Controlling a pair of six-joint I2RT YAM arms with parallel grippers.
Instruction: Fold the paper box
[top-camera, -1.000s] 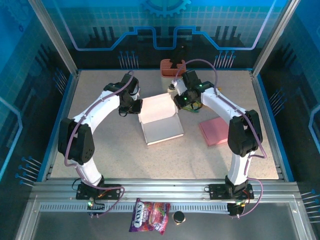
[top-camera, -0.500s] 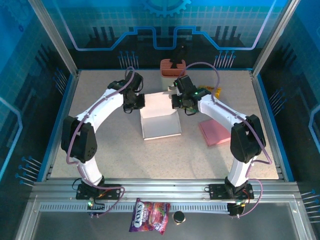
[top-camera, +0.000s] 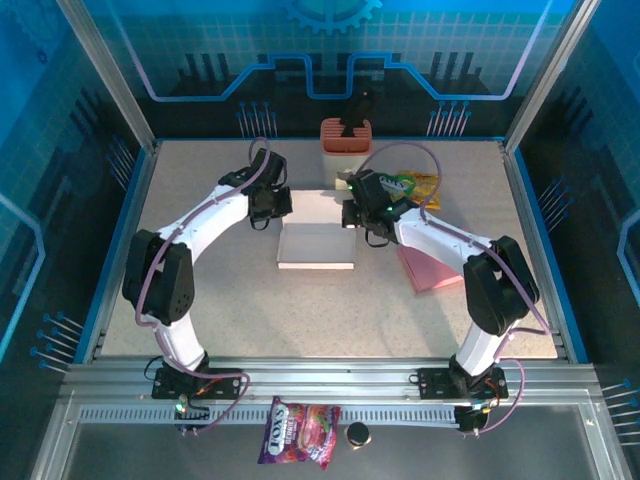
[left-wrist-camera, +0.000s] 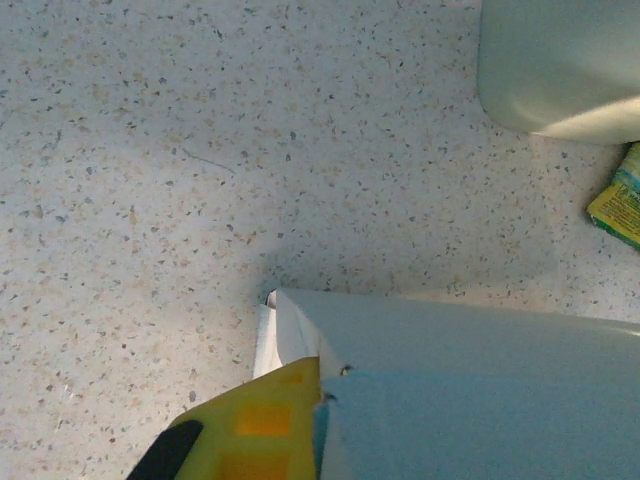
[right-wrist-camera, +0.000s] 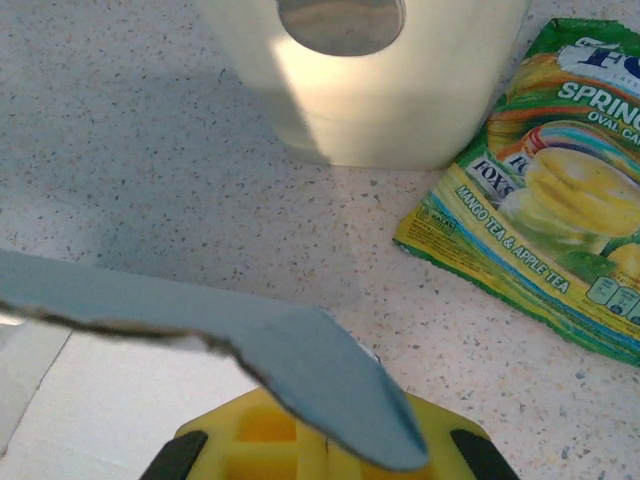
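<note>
Paper box (top-camera: 316, 245) sits mid-table, a bit toward the far side, between your two arms. You see its white base panel lying flat on the speckled table (top-camera: 200, 300), with the back panel standing up behind it. Left gripper (top-camera: 274, 206) is at the left end of that raised panel and right gripper (top-camera: 351, 213) at the right end, each touching it or just beside it. Both sets of jaws are closed tight.

In the left wrist view one yellow pad (left-wrist-camera: 262, 425) touches the box's corner, and a pale panel covers the other side. You can't tell whether paper is pinched between the fingers. In the right wrist view a grey-blue flap of the box crosses in front of the yellow pads (right-wrist-camera: 230, 445), ragged along its lower rim. You can't tell there either whether it's clamped or just lying across. A white panel of the box shows at lower left in that view.

Other stuff: a green-yellow candy bag (right-wrist-camera: 540, 230) lies flat on the table just right of the right gripper. A container (top-camera: 345, 138) stands upright at the far edge of the table, behind the box. Its pale wall with a round hole shows in the right wrist view. A pink sheet (top-camera: 430, 264) lies flat to the right of the box, partly under the right arm. On the near rail by the arm bases lies a purple candy bag (top-camera: 300, 432), with a small black round cap (top-camera: 357, 433) just beside it.
</note>
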